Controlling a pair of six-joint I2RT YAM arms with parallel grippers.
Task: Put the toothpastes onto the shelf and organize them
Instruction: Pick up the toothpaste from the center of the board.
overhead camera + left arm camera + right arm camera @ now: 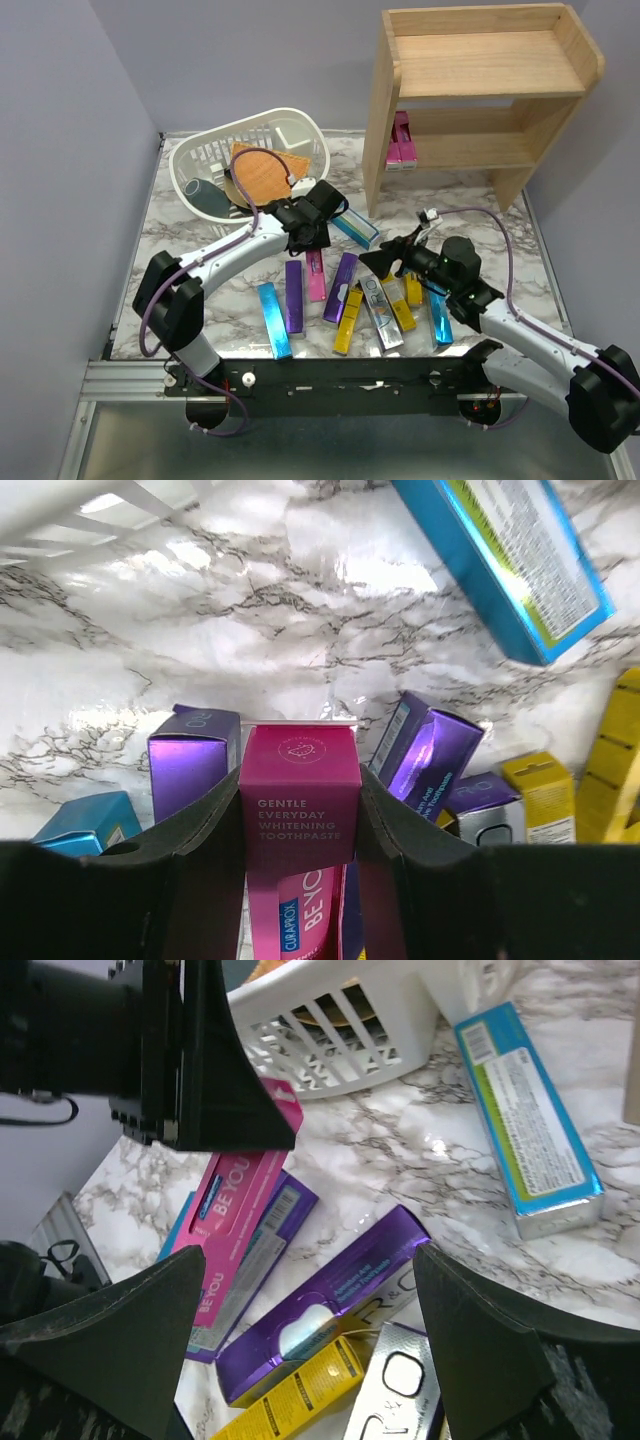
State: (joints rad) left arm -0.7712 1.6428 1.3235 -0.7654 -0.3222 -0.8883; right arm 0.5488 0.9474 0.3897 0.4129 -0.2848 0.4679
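My left gripper (308, 236) (300, 825) is shut on the end of a magenta pink toothpaste carton (300, 780) (316, 276), its pads pressed on both long sides. Its far end hangs in the air above the other toothpastes on the marble table. My right gripper (386, 258) (310, 1330) hangs open over a purple carton (345, 1290) (340, 287) with nothing between its fingers. More cartons lie around: purple (293, 297), blue (272, 320), yellow (349, 320), silver (380, 312). The wooden shelf (480, 90) stands at the back right with pink cartons (402, 142) on its lower tier.
A white slotted basket (205, 158) (340, 1030) with an orange wedge and grey items sits at the back left, close behind my left gripper. A blue carton (355, 229) (525, 1120) (505, 555) lies between the basket and the shelf. The two grippers are close together.
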